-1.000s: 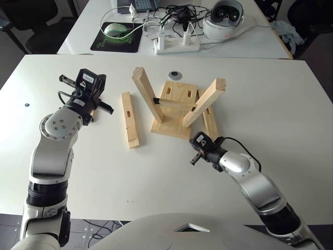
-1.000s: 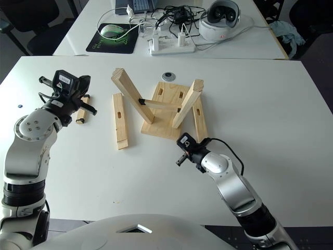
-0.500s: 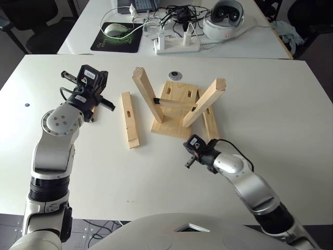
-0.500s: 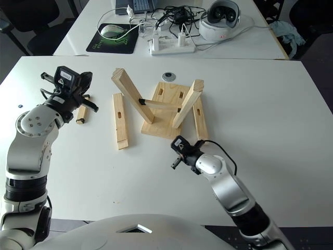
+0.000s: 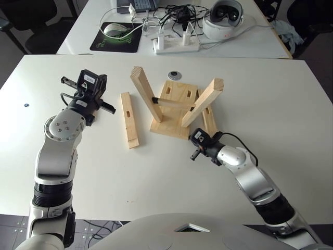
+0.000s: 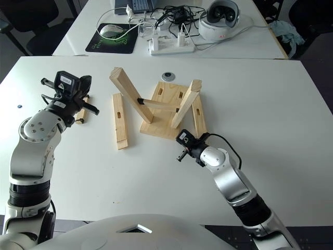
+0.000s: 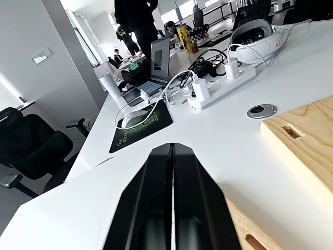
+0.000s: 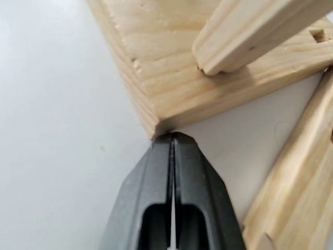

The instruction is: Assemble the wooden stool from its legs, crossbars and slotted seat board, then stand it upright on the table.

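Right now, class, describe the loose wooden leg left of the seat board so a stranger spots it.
On the white table lies a pale wooden seat board with two legs leaning up from it. Left of it, apart, a slotted pale wooden leg lies flat; the other flat leg lies by the board's right side.

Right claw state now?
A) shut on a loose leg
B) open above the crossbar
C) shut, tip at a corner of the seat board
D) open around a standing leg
C: in the right wrist view the right claw has its fingers pressed together with nothing between them, and its tip sits at a corner of the seat board.
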Controlling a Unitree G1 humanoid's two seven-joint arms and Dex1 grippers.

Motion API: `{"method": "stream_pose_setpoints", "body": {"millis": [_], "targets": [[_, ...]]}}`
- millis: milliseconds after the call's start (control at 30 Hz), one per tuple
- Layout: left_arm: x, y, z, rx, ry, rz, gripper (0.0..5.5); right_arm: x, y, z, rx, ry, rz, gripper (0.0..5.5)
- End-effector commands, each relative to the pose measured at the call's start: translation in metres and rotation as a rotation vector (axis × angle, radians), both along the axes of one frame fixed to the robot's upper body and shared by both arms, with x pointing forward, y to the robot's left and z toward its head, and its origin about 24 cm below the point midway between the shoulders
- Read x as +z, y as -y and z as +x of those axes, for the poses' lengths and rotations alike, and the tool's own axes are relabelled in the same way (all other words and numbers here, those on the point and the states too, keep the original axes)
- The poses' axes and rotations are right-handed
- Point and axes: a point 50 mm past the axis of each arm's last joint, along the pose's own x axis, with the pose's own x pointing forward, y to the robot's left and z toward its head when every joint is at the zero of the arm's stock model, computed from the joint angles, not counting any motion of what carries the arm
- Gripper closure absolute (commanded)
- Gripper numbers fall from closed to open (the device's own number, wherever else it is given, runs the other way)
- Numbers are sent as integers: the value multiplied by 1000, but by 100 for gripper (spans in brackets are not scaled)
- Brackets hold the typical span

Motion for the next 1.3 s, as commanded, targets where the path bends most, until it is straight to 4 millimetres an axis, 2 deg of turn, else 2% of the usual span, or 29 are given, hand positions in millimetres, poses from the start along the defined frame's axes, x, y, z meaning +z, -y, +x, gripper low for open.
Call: {"method": "stream_pose_setpoints", "body": {"millis": [33,200,367,467,567,633,733,800,867,967,1100,1300], "targets": [[2,0,5,-17,2,17,550,0,-20,8,50,59,8,549],[2,1,9,-30,4,19,550,7,-50,24,104,123,79,549],[7,-4,11,-17,25,29,550,17,-81,51,95,166,165,549],[8,-2,14,-30,24,32,550,23,-86,66,55,189,198,549],[8,-2,12,-28,27,29,550,28,-63,63,55,186,160,549],[6,-2,11,-23,25,24,550,33,-39,54,58,174,134,549],[3,-4,7,2,27,15,550,44,-5,56,56,195,70,549],[-1,-3,3,23,30,2,550,46,33,76,6,229,-44,549],[-4,-1,1,32,30,-11,550,43,59,93,-21,248,-122,549],[-7,5,1,22,25,-24,550,31,68,106,-25,231,-138,549],[-10,8,0,15,21,-35,550,20,65,114,19,227,-141,549],[-12,11,-1,14,18,-44,550,24,60,122,22,269,-82,549]]}}
